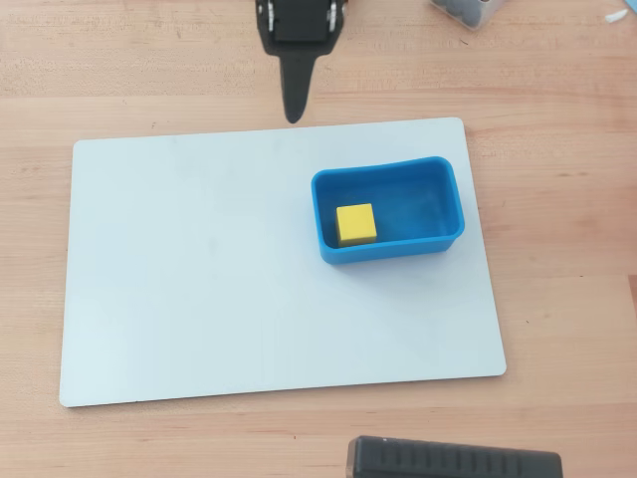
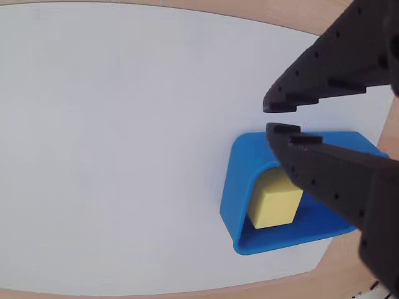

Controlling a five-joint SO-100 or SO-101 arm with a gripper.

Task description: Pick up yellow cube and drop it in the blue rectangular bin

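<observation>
The yellow cube [image 1: 355, 223] lies inside the blue rectangular bin [image 1: 441, 189], in its left part in the overhead view. The bin stands on the right half of a white board. My gripper [image 1: 294, 108] is at the top of the overhead view, over the wooden table just beyond the board's far edge, well apart from the bin. Its black fingers come together to one point and hold nothing. In the wrist view the gripper [image 2: 272, 118] enters from the right with its tips almost touching, above the bin [image 2: 232, 199] and the cube [image 2: 273, 200].
The white board [image 1: 199, 279] covers only part of the wooden table [image 1: 567, 299]. A black ribbed object [image 1: 453, 460] sits at the bottom edge. A clear container [image 1: 464, 10] with dark contents is at the top right.
</observation>
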